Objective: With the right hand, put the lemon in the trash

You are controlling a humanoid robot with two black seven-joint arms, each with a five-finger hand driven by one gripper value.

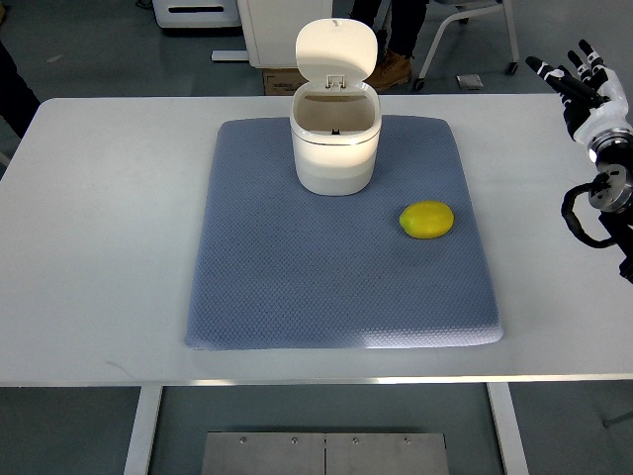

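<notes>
A yellow lemon point(426, 220) lies on the right part of a blue-grey mat point(297, 267). A small white trash can point(335, 139) stands at the back middle of the mat with its lid flipped up and open. My right hand point(578, 81) is at the far right edge of the table, well to the right of and behind the lemon. Its fingers are spread and it holds nothing. My left arm does not show.
The mat lies on a white table point(99, 218). Beyond the table's far edge stand a white cabinet point(277, 30), a chair base point(465, 59) and a person's shoes point(391, 69).
</notes>
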